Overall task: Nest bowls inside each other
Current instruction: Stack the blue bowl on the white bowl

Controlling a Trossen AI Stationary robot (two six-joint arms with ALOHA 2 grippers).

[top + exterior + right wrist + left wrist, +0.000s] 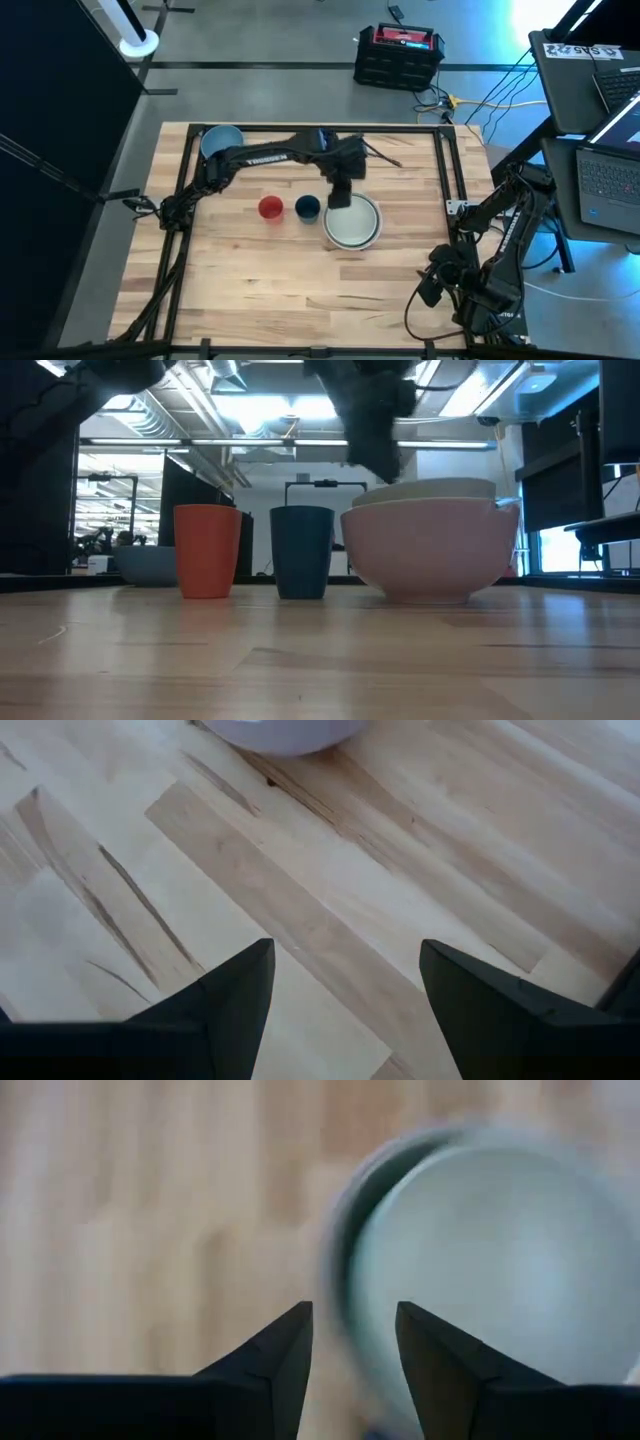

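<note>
Bowls, round pale plastic, nested [353, 224] at frame centre; my left gripper [340, 195] hovers above, fingers parted, probably just released; right gripper [345, 1010] parked lower right, spread.

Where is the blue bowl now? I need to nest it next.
In the high view the blue bowl stands at the table's back left, with the red cup and the nested stack on its right.

Red cup [270, 207], navy cup [307, 207] and nested stack [353, 223] crowd mid-table.
</note>
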